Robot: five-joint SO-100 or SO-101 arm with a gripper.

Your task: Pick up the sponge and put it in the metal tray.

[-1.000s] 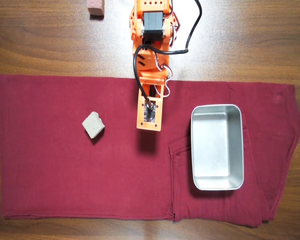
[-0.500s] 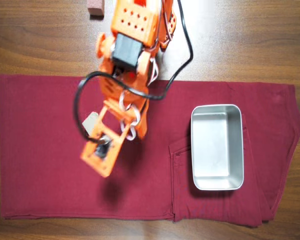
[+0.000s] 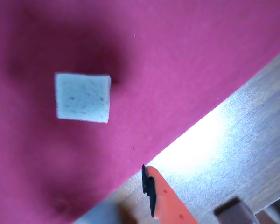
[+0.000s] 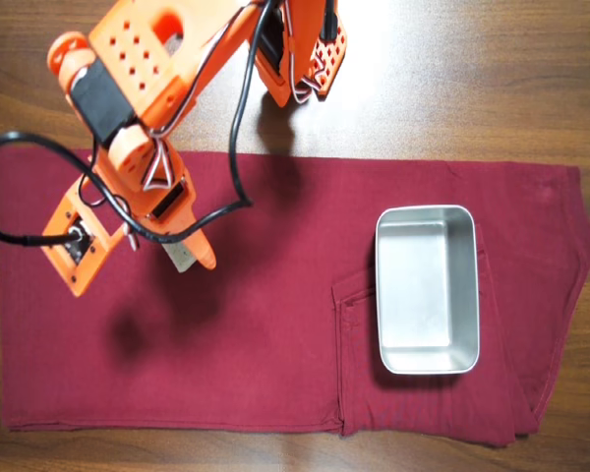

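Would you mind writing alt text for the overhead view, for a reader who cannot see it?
An orange robot arm reaches from the top edge over the left part of a dark red cloth, covering most of a small pale sponge. An empty metal tray sits on the cloth to the right, well apart from the arm, and brown wooden table shows around the cloth.

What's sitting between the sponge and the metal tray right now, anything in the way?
Nothing visible. In the overhead view, only bare red cloth lies between the sponge, mostly hidden under the arm, and the empty metal tray. In the wrist view the sponge lies alone on the cloth.
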